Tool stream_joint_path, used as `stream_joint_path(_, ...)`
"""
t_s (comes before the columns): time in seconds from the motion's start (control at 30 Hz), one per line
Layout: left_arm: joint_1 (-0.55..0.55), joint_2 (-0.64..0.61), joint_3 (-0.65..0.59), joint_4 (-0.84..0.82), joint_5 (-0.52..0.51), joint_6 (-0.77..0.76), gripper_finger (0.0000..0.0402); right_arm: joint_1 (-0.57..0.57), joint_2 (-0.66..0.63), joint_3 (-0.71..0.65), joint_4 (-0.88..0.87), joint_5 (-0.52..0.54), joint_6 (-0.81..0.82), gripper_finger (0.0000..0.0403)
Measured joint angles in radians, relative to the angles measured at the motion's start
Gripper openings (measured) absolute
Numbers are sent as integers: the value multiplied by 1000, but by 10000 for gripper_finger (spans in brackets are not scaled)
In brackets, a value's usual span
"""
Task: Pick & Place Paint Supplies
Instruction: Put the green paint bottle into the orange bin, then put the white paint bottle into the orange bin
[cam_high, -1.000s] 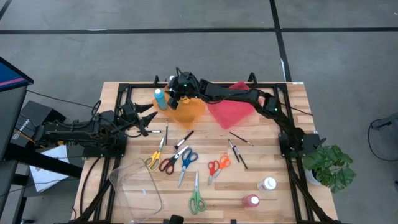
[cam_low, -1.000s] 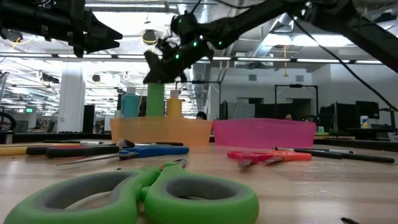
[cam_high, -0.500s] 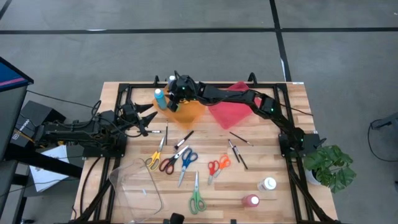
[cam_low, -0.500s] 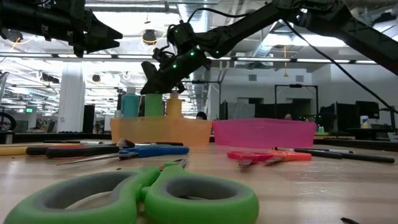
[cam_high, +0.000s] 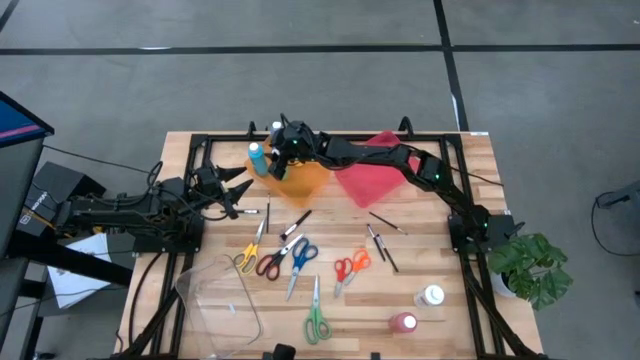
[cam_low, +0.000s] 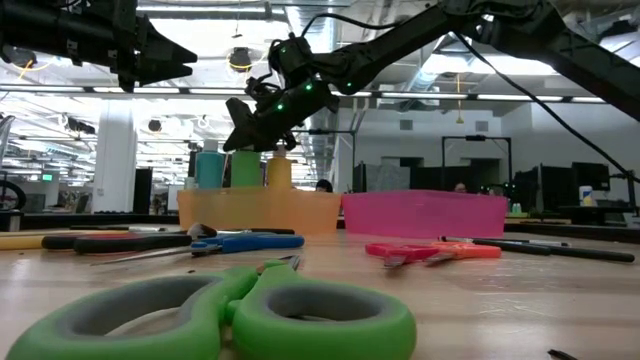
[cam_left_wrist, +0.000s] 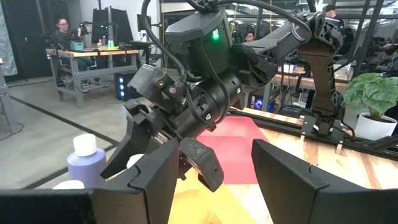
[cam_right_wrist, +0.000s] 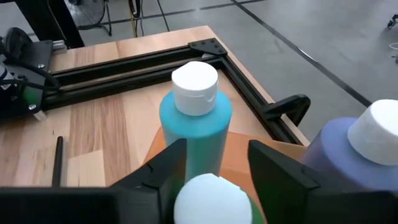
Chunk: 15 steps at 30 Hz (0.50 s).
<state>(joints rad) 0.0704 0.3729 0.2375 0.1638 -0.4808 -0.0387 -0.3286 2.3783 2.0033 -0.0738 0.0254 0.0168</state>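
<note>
Right pincer (cam_high: 283, 165) astride green bottle (cam_low: 246, 168)

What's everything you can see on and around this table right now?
Trays: three; orange tray, pink tray at back, clear tray front left.
Bottles in orange tray: at least three; teal bottle, green bottle, yellow bottle.
Loose bottles: white bottle, pink bottle; front right.
Scissors: six; yellow, two red, blue, orange, green; mid-table.
Brushes: several, dark, mid-table.
Plant: green, right edge.
Left gripper: fingers open, beside orange tray.
Right gripper: fingers apart over green bottle.
</note>
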Motion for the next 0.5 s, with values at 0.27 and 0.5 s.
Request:
stream_joint_path(0.27,0,0,0,-5,0,-3,200,4,-8,51,-48,-3,-17,255)
stream_joint_path(0.5,0,0,0,-8,0,-3,200,28,-8,286,-334,-53,-56,271)
